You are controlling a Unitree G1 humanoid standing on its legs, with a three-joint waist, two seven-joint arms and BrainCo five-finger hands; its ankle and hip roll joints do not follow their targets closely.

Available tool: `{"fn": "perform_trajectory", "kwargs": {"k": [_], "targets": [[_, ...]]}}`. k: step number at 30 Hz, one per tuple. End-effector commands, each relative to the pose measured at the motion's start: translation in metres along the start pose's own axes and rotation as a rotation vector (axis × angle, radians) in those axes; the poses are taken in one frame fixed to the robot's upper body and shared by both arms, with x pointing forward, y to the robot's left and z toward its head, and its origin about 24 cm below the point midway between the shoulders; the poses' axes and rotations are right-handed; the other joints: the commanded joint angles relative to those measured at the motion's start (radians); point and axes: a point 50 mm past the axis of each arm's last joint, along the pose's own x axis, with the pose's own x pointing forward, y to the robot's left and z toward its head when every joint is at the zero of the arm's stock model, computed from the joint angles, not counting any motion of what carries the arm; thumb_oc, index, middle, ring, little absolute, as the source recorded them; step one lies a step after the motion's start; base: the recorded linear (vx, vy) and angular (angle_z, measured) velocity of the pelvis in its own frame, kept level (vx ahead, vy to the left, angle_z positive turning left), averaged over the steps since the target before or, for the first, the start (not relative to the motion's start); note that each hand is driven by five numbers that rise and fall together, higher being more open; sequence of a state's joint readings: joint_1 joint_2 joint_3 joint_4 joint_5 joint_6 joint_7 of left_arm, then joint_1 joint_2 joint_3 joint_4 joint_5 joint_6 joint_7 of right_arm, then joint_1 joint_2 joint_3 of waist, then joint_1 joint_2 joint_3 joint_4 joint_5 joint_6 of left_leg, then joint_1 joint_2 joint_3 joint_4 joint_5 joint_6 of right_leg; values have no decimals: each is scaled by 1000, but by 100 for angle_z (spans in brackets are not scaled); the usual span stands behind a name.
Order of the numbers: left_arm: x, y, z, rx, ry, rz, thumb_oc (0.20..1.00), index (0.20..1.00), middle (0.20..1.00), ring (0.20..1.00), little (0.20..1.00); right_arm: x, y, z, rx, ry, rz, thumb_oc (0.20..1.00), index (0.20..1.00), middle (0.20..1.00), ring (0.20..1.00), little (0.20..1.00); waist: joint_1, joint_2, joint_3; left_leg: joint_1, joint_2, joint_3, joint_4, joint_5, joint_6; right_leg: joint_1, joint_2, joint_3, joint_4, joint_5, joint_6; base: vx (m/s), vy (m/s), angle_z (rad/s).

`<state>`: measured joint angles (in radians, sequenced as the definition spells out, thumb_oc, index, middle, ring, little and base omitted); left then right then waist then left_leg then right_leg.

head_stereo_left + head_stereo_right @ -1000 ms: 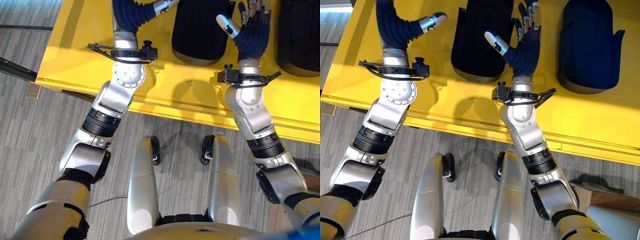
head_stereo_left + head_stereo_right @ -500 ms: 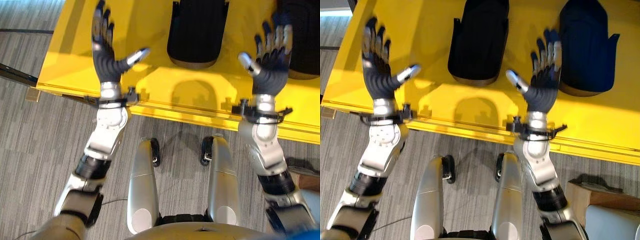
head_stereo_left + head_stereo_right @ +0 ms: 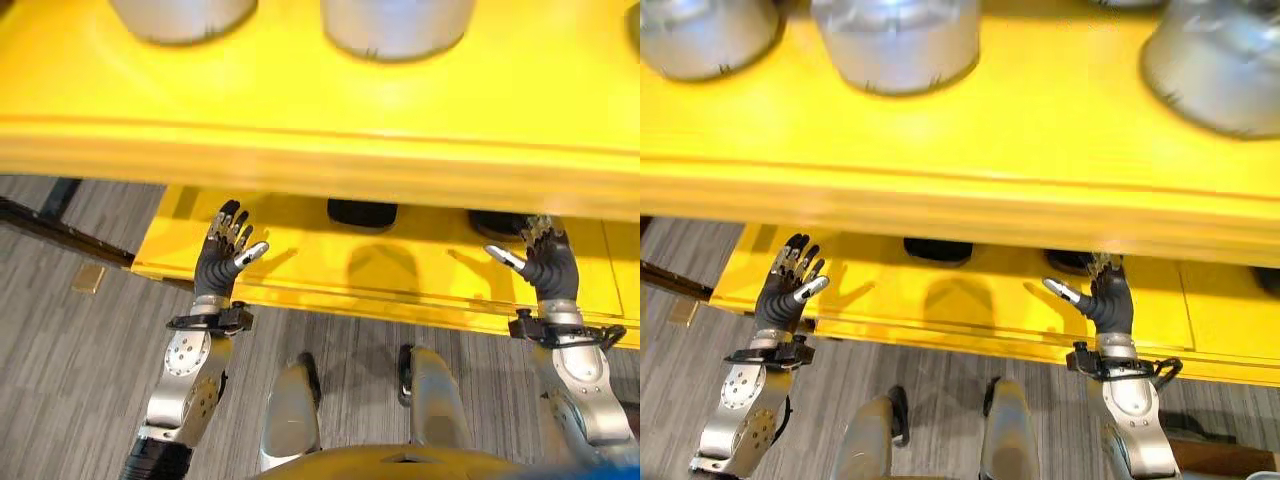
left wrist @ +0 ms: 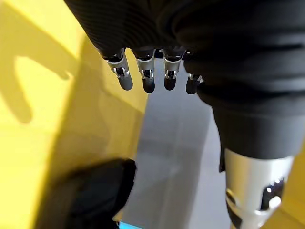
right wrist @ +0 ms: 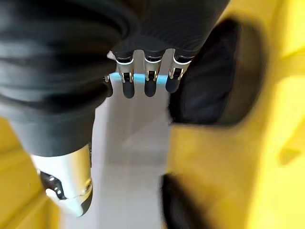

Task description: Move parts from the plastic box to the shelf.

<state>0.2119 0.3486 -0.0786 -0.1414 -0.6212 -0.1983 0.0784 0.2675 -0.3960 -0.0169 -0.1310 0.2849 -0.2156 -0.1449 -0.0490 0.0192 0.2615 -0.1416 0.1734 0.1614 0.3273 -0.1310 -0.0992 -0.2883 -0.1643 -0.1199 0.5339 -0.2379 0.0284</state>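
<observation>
At the lower yellow shelf's (image 3: 330, 300) front edge, my left hand (image 3: 222, 262) and right hand (image 3: 545, 270) hover, fingers straight, empty, clearing the black moulded parts (image 3: 362, 212) parked under the upper shelf.

floor (image 3: 70, 330) - grey striped carpet | shelf (image 3: 320, 150) - yellow, two tiers

Shelf (image 3: 330, 160) glossy yellow; parts (image 3: 895, 40) silver, probably matt metal

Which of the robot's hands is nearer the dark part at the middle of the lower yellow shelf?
Left. The left hand is just left of the dark part; the right hand is farther off to its right.
</observation>
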Motion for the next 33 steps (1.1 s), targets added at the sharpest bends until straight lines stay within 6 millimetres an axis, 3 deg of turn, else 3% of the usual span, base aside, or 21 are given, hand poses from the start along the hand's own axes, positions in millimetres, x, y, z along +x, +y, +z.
{"fn": "perform_trajectory", "kwargs": {"k": [1, 3, 4, 8, 10, 12, 13, 14, 16, 18, 19, 26, 33], "targets": [[13, -10, 12, -37, -63, -98, 1000, 1000, 1000, 1000, 1000, 12, 3, 26, -42, -124, 47, 1000, 1000, 1000, 1000, 1000, 0, 3, -4, -19, 29, -35, 4, 22, 22, 21, -9, 12, -104, 146, 44, 91, -142, -34], [5, -8, 1, -65, -18, -80, 1000, 1000, 1000, 1000, 1000, 5, 2, 14, -28, -59, 75, 1000, 1000, 1000, 1000, 1000, -2, 12, -51, 80, 48, -8, -156, 109, 8, 99, 40, 12, -243, 184, 39, 90, -227, -18], [4, -9, -2, -79, -5, -81, 1000, 1000, 1000, 1000, 1000, 4, 2, 13, -36, -52, 77, 1000, 1000, 1000, 1000, 1000, -3, 15, -61, 101, 56, -2, -187, 127, 1, 120, 51, 11, -276, 188, 38, 97, -282, -29], [-2, -10, -13, -92, 40, -70, 1000, 1000, 1000, 1000, 1000, 0, -2, 9, -41, -32, 71, 1000, 1000, 1000, 1000, 1000, 1, 22, -90, 132, 90, -19, -196, 204, -18, 251, 119, 6, -435, 203, -1, 87, -248, -15], [-4, -10, -16, -94, 53, -71, 1000, 1000, 1000, 1000, 1000, -2, -4, 8, -45, -26, 69, 1000, 1000, 1000, 1000, 1000, 0, 22, -90, 134, 92, -21, -192, 212, -21, 277, 126, 3, -459, 206, -6, 52, -187, 6], [-2, -16, -24, -96, 90, -105, 1000, 1000, 1000, 1000, 1000, -6, -11, 8, -58, -17, 47, 1000, 1000, 1000, 1000, 1000, -23, 16, -83, 109, 100, 49, -117, 215, -23, 346, 123, -57, -534, 211, -17, 8, -193, 61], [-2, -17, -28, -96, 108, -112, 1000, 1000, 1000, 1000, 1000, -9, -14, 7, -66, -3, 34, 1000, 1000, 1000, 1000, 1000, -39, 15, -79, 112, 98, 126, -73, 176, -22, 373, 109, -91, -564, 214, -14, 7, -38, 106], [0, -17, -25, -88, 94, -107, 1000, 1000, 1000, 1000, 1000, -8, -12, 5, -69, 0, 44, 1000, 1000, 1000, 1000, 1000, -24, 6, -76, 94, -27, 66, -78, 95, 13, 371, 93, -86, -589, 245, 8, 15, 8, 90], [1, -18, -24, -73, 86, -109, 1000, 1000, 1000, 1000, 1000, -8, -7, 4, -59, -1, 62, 1000, 1000, 1000, 1000, 1000, -4, -2, -83, 68, -172, -51, -138, 61, 45, 354, 99, -69, -594, 275, 17, 39, 28, 9], [1, -17, -22, -57, 77, -108, 1000, 1000, 1000, 1000, 1000, -5, -4, 2, -50, 2, 71, 1000, 1000, 1000, 1000, 1000, 19, -5, -83, 27, -286, -169, -168, 71, 69, 335, 124, -37, -576, 285, 19, 11, 9, -45], [-3, -16, -24, -67, 82, -95, 1000, 1000, 1000, 1000, 1000, 0, 4, -2, -13, 7, 96, 1000, 1000, 1000, 1000, 1000, 43, -1, -79, 14, -335, -268, -182, 84, 86, 315, 150, 13, -555, 287, 17, 1, 35, -84], [-7, -18, -24, -75, 92, -118, 1000, 1000, 1000, 1000, 1000, -3, 18, -11, 50, 55, 136, 1000, 1000, 1000, 1000, 1000, 36, -3, -136, 155, -294, -233, -400, 153, 103, 336, 157, 24, -577, 289, 23, 43, 73, -52], [8, -31, -21, -62, 81, -164, 1000, 1000, 1000, 1000, 1000, 5, 24, -8, 56, 41, 140, 1000, 1000, 1000, 1000, 1000, 12, 19, -118, 188, -278, -165, -411, 145, 132, 241, 154, 50, -394, 254, 21, -18, 99, -33]]}}
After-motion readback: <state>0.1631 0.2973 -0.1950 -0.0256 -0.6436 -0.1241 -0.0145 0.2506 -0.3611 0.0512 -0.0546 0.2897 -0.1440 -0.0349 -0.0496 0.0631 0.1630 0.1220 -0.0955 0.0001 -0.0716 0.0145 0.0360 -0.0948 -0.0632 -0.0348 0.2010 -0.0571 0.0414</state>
